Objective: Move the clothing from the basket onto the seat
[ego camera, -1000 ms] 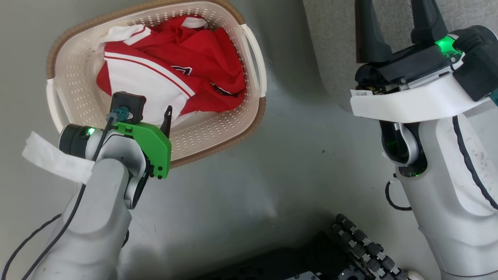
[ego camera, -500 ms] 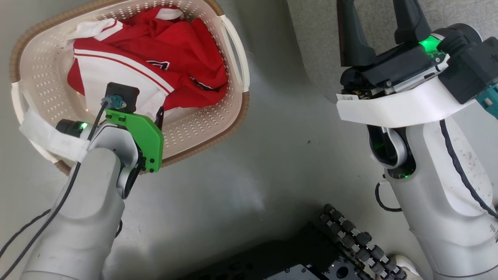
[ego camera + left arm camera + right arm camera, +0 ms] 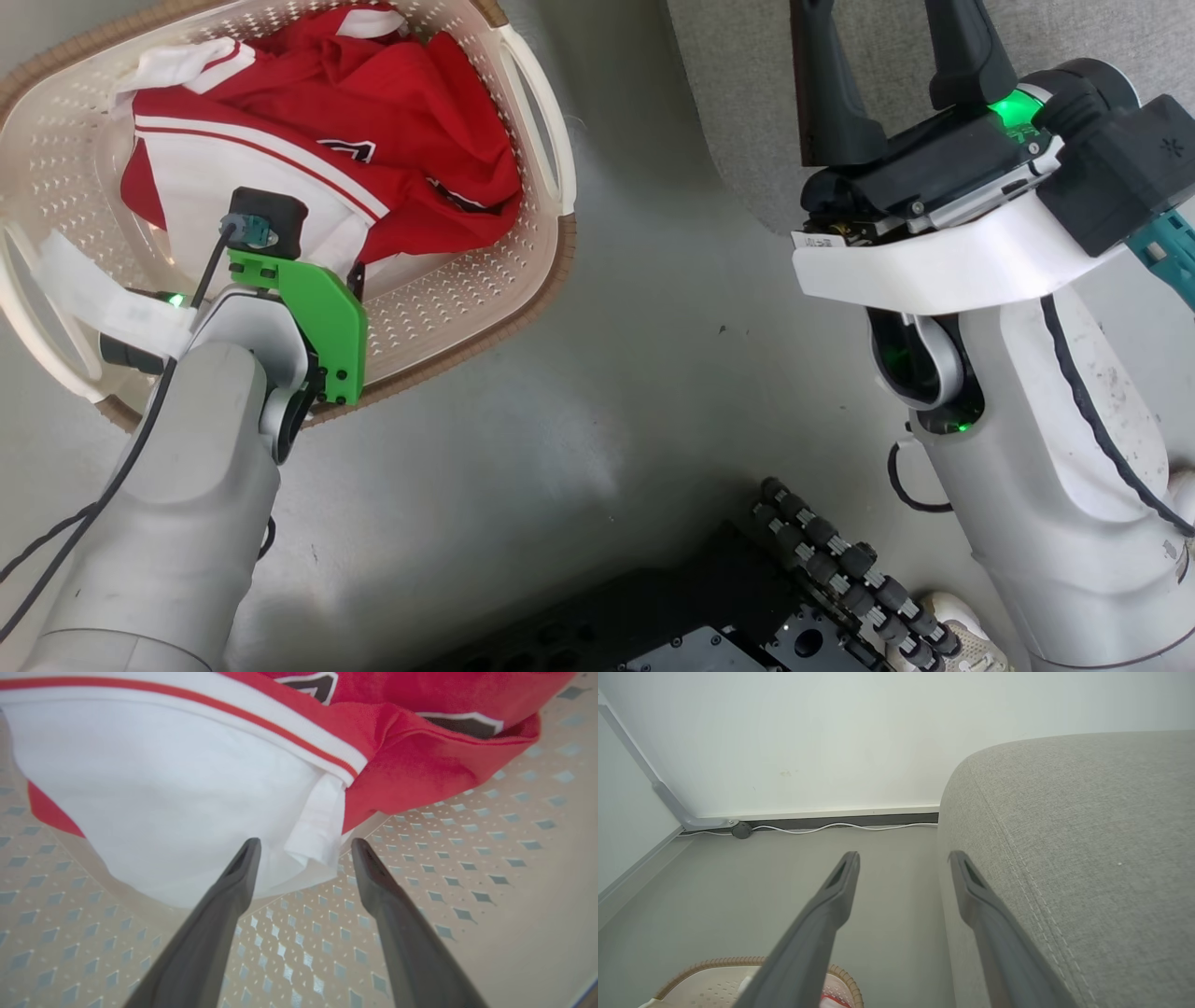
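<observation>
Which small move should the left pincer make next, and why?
Probably lower the left pincer slightly and close it on the white hem of the jersey: the pincer stands open, the hem lies between its tips, ungripped, and the jersey is in the basket.

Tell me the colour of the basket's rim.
Brown, woven-look rim on the cream basket; head view shows it best.

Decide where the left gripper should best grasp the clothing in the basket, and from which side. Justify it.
Probably the folded white hem at the near edge of the clothing, approached from above with the left gripper. That hem is bunched into a thick fold raised off the basket floor, and lies between its open jaws, clear of the walls.
</observation>
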Available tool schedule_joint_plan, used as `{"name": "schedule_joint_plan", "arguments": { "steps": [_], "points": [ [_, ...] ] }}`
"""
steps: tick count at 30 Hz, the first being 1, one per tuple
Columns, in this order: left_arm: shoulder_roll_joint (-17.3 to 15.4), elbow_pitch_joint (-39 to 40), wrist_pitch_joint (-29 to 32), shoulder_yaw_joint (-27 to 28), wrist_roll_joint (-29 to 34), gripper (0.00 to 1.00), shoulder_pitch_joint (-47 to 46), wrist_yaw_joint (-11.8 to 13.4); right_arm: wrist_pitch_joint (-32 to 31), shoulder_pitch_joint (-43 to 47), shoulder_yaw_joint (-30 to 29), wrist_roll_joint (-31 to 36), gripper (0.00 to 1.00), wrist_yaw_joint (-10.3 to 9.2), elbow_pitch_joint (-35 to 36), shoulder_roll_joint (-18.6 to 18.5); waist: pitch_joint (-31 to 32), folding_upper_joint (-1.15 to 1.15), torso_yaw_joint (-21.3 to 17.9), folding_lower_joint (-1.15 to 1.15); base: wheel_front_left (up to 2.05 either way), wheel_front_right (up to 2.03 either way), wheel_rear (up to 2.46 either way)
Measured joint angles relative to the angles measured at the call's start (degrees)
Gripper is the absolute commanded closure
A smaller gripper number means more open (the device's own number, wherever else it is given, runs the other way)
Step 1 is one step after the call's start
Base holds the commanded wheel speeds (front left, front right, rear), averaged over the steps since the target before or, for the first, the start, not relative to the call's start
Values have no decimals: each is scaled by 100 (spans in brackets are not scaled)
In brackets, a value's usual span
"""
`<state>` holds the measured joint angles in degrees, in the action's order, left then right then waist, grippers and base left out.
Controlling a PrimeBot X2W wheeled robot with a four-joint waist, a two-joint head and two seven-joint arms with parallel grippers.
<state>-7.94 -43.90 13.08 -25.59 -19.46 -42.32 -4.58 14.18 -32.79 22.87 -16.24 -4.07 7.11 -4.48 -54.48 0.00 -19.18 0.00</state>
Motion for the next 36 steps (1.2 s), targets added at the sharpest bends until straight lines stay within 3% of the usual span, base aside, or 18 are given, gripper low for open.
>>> {"name": "schedule_joint_plan", "arguments": {
  "steps": [1,2,4,5,18,36],
  "points": [
    [0,-31,0,-1,1,0,-10,12,0,0,4,0,0,-1,0,2,-6,0,-3,0,0,0,0],
    [0,-73,13,-12,2,15,-26,12,0,0,10,0,0,-1,1,4,-12,0,-5,0,0,0,0],
    [4,-156,33,-8,1,94,-64,13,3,0,15,0,0,-1,4,10,-23,0,-8,0,0,0,0],
    [4,-189,34,-14,3,100,-84,14,10,-1,19,0,0,-1,5,11,-28,0,-9,0,0,0,0],
    [113,-460,-70,-24,3,100,-259,55,18,-75,18,3,0,-1,3,33,-40,0,19,0,0,0,0],
    [350,-706,-798,-29,-37,100,-268,53,43,-73,-74,130,0,1,-363,-105,474,0,341,0,0,0,0]
  ]
}}
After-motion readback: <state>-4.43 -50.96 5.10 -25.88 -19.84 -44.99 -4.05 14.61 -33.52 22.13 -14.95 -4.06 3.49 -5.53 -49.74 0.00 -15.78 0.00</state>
